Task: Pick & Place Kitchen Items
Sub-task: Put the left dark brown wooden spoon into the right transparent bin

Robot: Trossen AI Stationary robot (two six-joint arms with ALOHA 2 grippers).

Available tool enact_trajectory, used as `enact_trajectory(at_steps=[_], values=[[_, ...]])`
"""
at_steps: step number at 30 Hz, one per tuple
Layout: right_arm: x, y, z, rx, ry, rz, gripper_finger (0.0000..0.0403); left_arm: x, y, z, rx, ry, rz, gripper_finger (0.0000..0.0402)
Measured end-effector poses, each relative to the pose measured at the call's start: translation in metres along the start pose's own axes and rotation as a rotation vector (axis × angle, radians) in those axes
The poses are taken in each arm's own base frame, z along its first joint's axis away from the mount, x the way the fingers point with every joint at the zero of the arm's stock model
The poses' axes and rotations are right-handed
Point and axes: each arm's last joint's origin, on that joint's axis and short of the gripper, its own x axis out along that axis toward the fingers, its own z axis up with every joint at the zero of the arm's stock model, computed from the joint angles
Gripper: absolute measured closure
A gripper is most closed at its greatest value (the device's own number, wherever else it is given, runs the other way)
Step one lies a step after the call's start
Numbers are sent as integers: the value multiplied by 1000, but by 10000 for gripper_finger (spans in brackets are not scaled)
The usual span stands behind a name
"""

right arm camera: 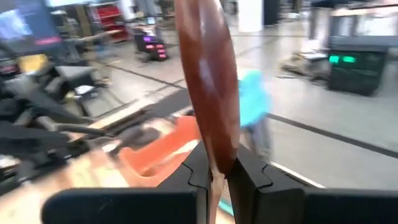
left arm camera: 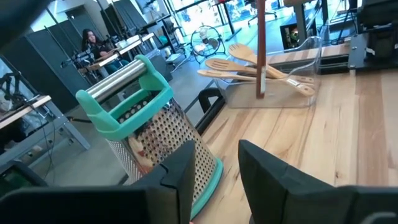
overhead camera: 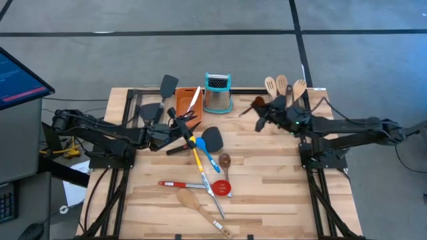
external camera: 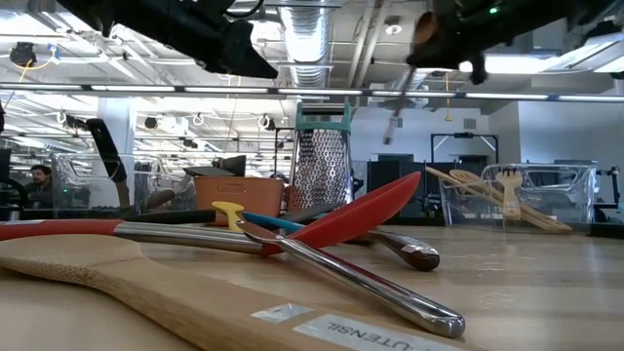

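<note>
Overhead, the right gripper [overhead camera: 261, 107] clamps a dark brown spoon [overhead camera: 257, 104] near wooden utensils [overhead camera: 283, 85] already binned at the worktop's [overhead camera: 267, 180] far corner. Left gripper [overhead camera: 175, 128], jaws parted and empty, hovers beside the orange tray [overhead camera: 187, 100]. Roughly ten utensils [overhead camera: 200, 183] remain scattered; a handle label [external camera: 361, 336] reads "UTENSIL".

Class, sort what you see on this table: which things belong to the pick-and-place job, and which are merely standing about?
Job:
- dark brown spoon, clamped in the right gripper
- red spoon
- wooden spoons in the clear bin
- black turner
- left gripper, holding nothing

Standing about:
- box grater
- orange tray
</note>
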Motion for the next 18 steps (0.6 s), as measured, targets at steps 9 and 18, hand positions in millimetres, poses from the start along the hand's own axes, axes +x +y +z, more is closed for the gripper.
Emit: enact_trajectory(at_steps=[9, 18], values=[[-47, -37, 4, 55, 44, -258, 382, 0, 0, 0, -1, -1, -1, 295], [-68, -66, -14, 123, 168, -484, 382, 0, 0, 0, -2, -2, -4, 295]])
